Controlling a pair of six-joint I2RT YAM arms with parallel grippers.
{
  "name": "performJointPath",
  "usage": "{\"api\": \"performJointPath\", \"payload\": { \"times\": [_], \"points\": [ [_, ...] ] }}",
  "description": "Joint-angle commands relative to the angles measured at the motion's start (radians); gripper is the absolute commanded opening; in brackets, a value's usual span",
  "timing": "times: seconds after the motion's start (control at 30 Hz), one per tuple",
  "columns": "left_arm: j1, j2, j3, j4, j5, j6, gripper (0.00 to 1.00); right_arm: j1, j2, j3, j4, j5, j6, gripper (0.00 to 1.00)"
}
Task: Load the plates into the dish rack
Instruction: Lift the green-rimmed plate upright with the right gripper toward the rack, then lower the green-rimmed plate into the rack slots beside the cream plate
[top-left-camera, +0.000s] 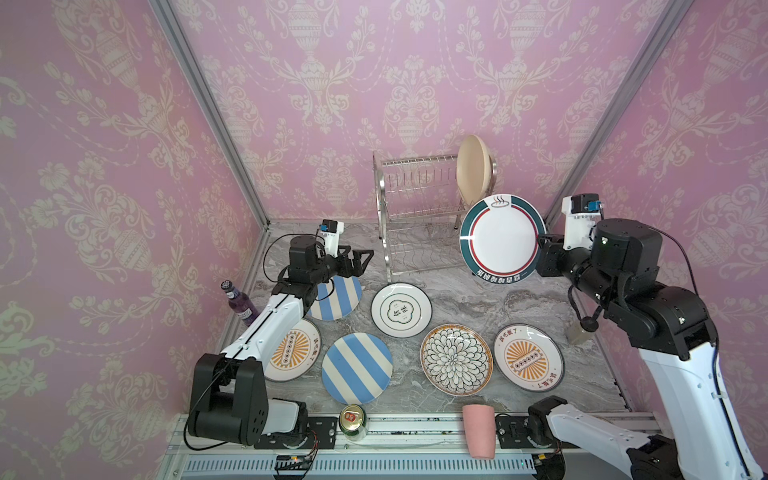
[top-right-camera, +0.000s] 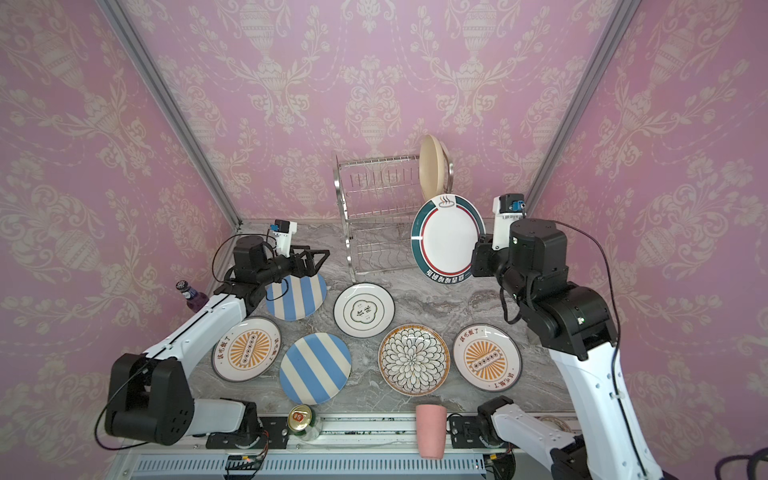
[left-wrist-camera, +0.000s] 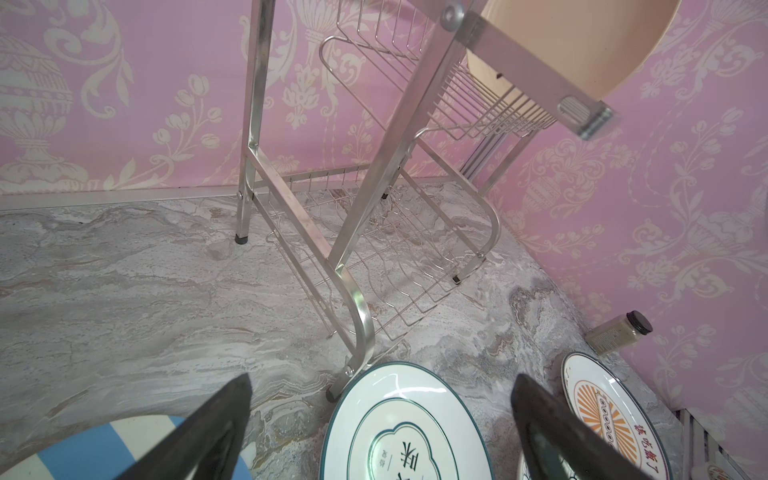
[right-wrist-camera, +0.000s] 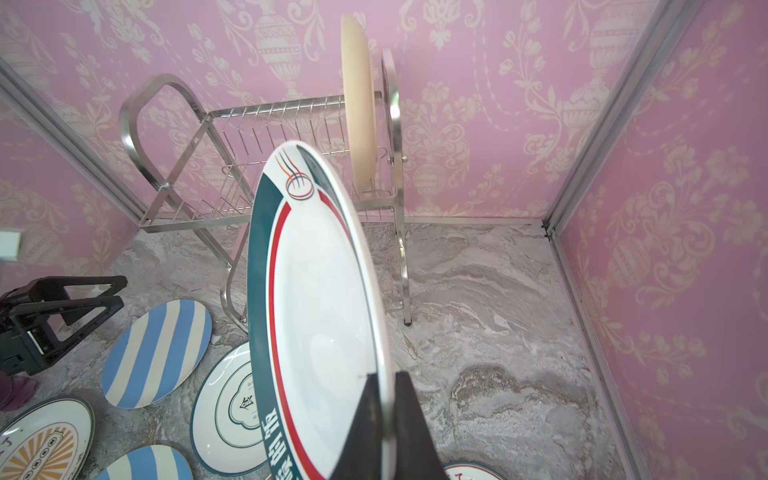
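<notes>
The steel dish rack (top-left-camera: 419, 208) (top-right-camera: 382, 216) stands at the back, and a plain cream plate (top-left-camera: 473, 170) (right-wrist-camera: 359, 104) stands on edge at the right end of its upper tier. My right gripper (top-left-camera: 540, 245) (right-wrist-camera: 386, 376) is shut on the rim of the teal-rimmed plate (top-left-camera: 503, 237) (right-wrist-camera: 320, 311), held upright in front of the rack's right end. My left gripper (top-left-camera: 361, 259) (left-wrist-camera: 381, 377) hovers open and empty left of the rack. Flat on the table lie two striped plates (top-left-camera: 338, 297) (top-left-camera: 357, 368), the cloud-outline plate (top-left-camera: 401, 309), the petal plate (top-left-camera: 456, 359) and two sunburst plates (top-left-camera: 528, 357) (top-left-camera: 291, 349).
A purple bottle (top-left-camera: 239, 301) stands at the left table edge and a small jar (top-left-camera: 577, 332) under my right arm. A can (top-left-camera: 353, 422) and a pink cup (top-left-camera: 478, 430) sit on the front rail. Pink walls close in on three sides.
</notes>
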Motion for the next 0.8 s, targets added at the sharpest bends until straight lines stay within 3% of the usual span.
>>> {"api": "performJointPath", "payload": {
  "times": [0.0,0.17,0.47,0.77],
  "points": [
    [-0.009,-0.043,-0.012,-0.021,0.026,-0.022,0.99,0.050,0.081,0.095,0.114,0.087,-0.053,0.00],
    [-0.008,-0.069,-0.027,-0.027,0.015,-0.050,0.99,0.120,0.202,0.192,0.233,0.232,-0.121,0.00],
    [-0.009,-0.116,-0.014,-0.086,0.019,-0.074,0.99,0.135,0.300,0.169,0.581,0.333,-0.163,0.00],
    [-0.012,-0.106,0.005,-0.107,0.021,-0.064,0.99,0.205,0.484,0.263,0.806,0.576,-0.426,0.00]
  ]
}}
